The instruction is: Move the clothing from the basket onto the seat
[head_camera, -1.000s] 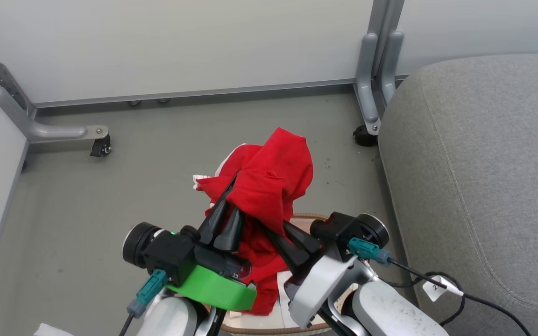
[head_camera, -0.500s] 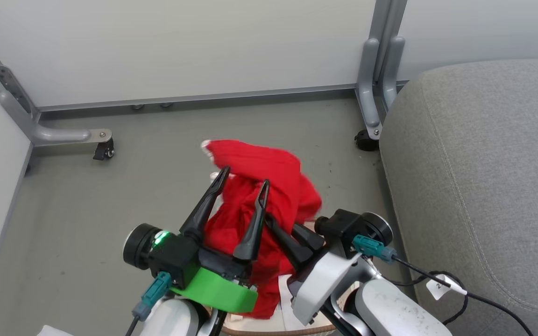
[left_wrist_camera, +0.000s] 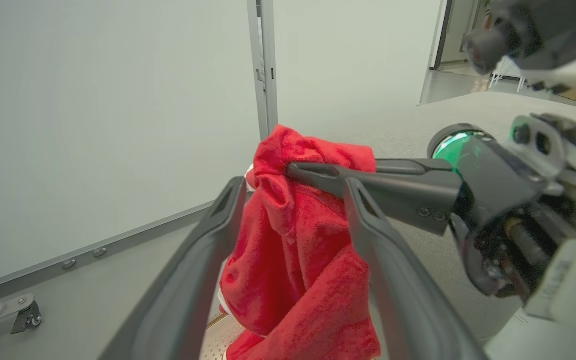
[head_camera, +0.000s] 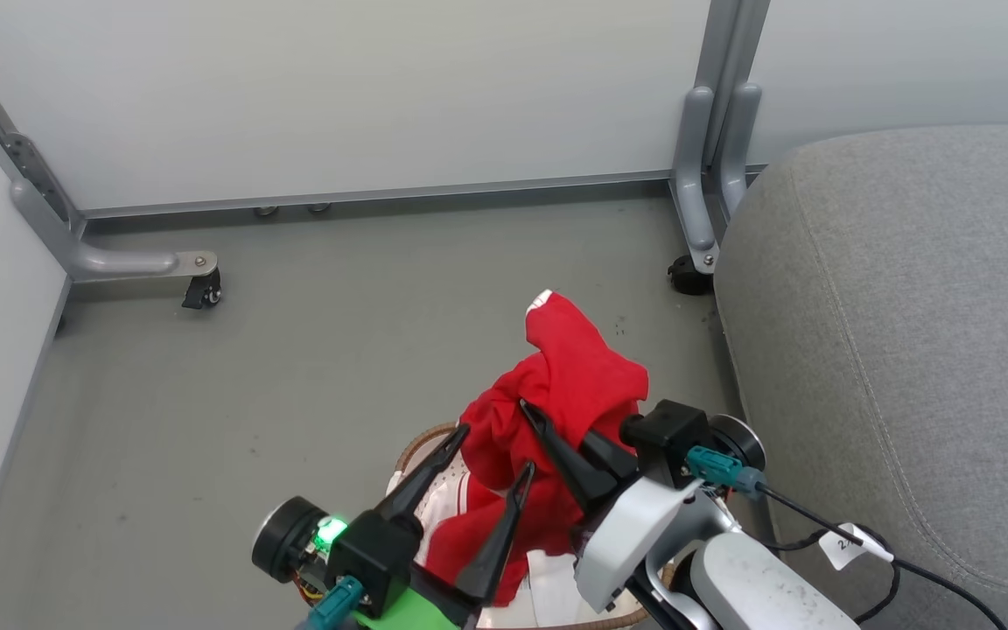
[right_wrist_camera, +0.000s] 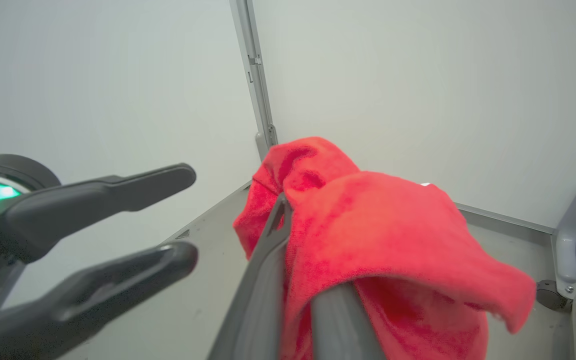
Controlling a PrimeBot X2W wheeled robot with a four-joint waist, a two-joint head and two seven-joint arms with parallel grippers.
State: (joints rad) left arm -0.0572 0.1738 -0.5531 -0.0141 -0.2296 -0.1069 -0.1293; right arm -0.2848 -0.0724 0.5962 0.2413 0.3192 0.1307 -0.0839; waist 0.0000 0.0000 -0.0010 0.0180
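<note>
The grey seat point(head_camera: 906, 306) fills the frame's right, and the basket point(head_camera: 421, 442) sits bottom centre. Over it the red clothing point(head_camera: 583, 385) dangles from the right gripper point(head_camera: 528, 411), pinched tight on it and raised, I'd guess, for carrying across. The left gripper point(head_camera: 495, 448) gapes wide, empty.

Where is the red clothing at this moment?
Head view, lower centre: the clothing hangs from the shut right gripper above the basket, with the open left gripper just to its left and the seat off to its right.
</note>
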